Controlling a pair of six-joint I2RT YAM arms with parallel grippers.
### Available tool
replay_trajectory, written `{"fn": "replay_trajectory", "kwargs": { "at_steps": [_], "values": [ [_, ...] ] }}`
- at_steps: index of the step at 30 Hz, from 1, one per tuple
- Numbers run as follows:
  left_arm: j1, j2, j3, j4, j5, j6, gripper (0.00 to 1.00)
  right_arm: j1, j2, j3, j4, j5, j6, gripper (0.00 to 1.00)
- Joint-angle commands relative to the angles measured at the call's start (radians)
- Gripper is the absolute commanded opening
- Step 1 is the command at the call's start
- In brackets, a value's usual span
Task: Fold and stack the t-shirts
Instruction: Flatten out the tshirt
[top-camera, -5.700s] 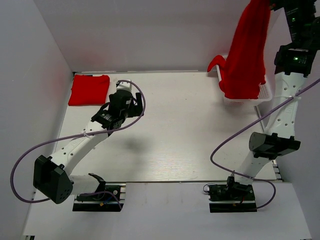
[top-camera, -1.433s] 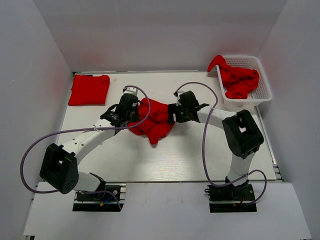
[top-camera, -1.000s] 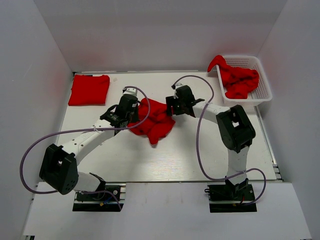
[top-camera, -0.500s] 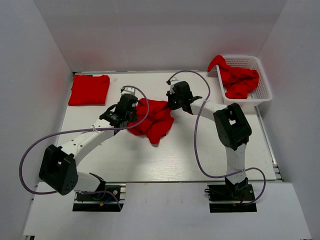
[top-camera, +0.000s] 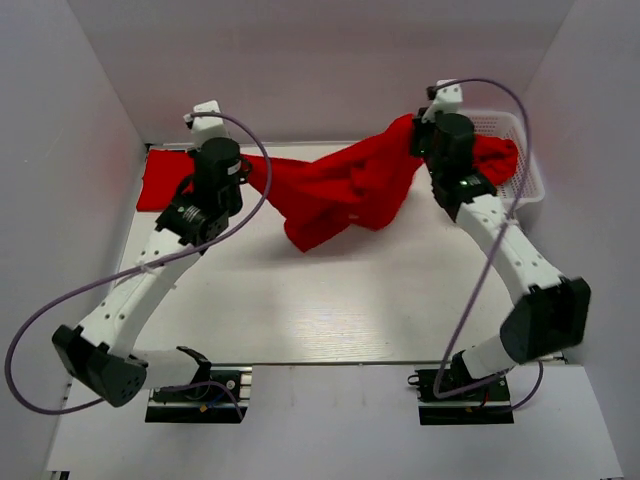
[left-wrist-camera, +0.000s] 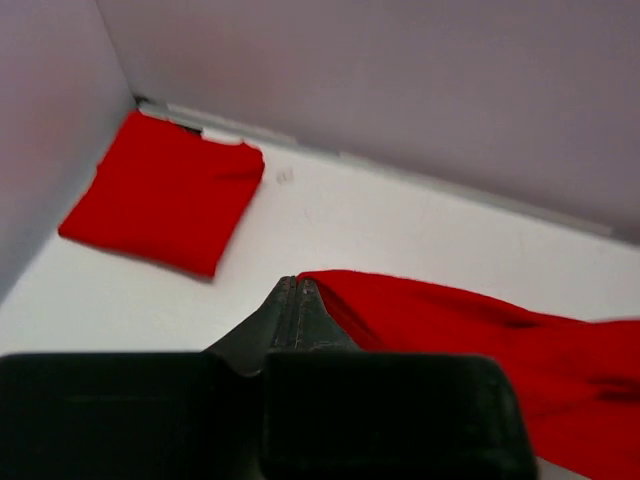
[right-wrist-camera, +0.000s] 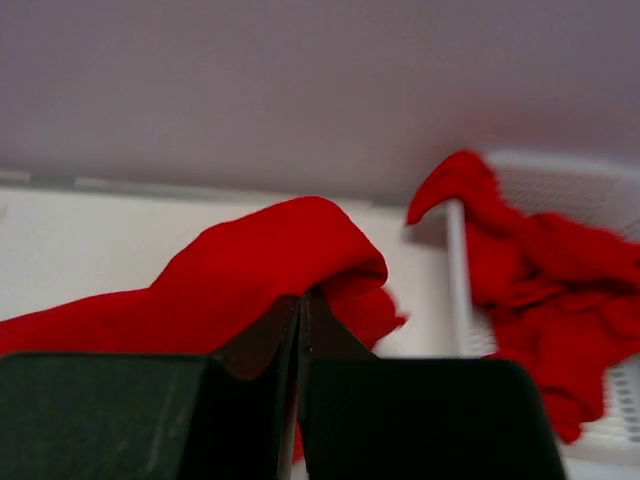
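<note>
A red t-shirt (top-camera: 340, 190) hangs stretched in the air between my two grippers, above the back of the table. My left gripper (top-camera: 247, 163) is shut on its left edge (left-wrist-camera: 330, 283), and my right gripper (top-camera: 415, 135) is shut on its right edge (right-wrist-camera: 300, 250). The cloth sags in the middle, its lowest fold near the table. A folded red t-shirt (top-camera: 178, 180) lies flat at the back left corner (left-wrist-camera: 160, 195). More crumpled red t-shirts (top-camera: 490, 160) fill the white basket (top-camera: 530, 185) at the back right (right-wrist-camera: 540, 290).
White walls (top-camera: 300, 70) close the table on the left, back and right. The basket's rim (right-wrist-camera: 455, 270) stands just right of my right gripper. Purple cables (top-camera: 60, 310) loop off both arms.
Both grippers have risen from the table and moved apart toward the back, lifting the crumpled t-shirt and stretching it out in the air. The right gripper shut on its edge.
</note>
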Motion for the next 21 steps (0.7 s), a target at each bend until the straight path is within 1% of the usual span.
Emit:
{"fn": "replay_trajectory", "kwargs": {
  "at_steps": [1,4,8,9,10,12,13,14,15,16,18,20,21],
  "values": [
    [0.005,-0.124,0.047,0.087,-0.089,0.108,0.00,-0.017,-0.160,0.002,0.046,0.084,-0.099,0.00],
    [0.005,-0.184,0.057,0.131,-0.071,0.161,0.00,-0.023,-0.274,0.012,0.023,0.099,-0.137,0.00],
    [0.005,-0.281,0.095,0.131,-0.093,0.198,0.00,-0.026,-0.435,0.011,0.002,0.160,-0.194,0.00],
    [0.005,-0.296,0.109,0.131,-0.094,0.198,0.00,-0.026,-0.452,0.017,-0.011,0.165,-0.217,0.00],
    [0.005,-0.312,0.118,0.111,-0.083,0.198,0.00,-0.026,-0.508,0.019,-0.027,0.166,-0.220,0.00],
    [0.005,-0.347,0.130,0.111,-0.040,0.207,0.00,-0.026,-0.544,0.032,-0.043,0.151,-0.237,0.00],
    [0.005,-0.379,0.139,0.111,0.007,0.207,0.00,-0.026,-0.559,0.037,-0.053,0.121,-0.239,0.00],
    [0.005,-0.394,0.139,0.111,0.024,0.218,0.00,-0.024,-0.606,0.043,-0.054,0.101,-0.245,0.00],
    [0.005,-0.405,0.159,0.111,0.040,0.218,0.00,-0.021,-0.616,0.078,-0.093,0.049,-0.245,0.00],
    [0.005,-0.414,0.173,0.111,0.072,0.218,0.00,-0.023,-0.639,0.091,-0.131,0.032,-0.245,0.00],
    [0.005,-0.428,0.213,0.097,0.100,0.227,0.00,-0.021,-0.664,0.146,-0.159,-0.037,-0.245,0.00],
    [0.005,-0.447,0.231,0.086,0.135,0.227,0.00,-0.020,-0.670,0.181,-0.181,-0.065,-0.243,0.00],
    [0.005,-0.447,0.232,0.086,0.144,0.227,0.00,-0.023,-0.664,0.202,-0.201,-0.115,-0.240,0.00]
  ]
}}
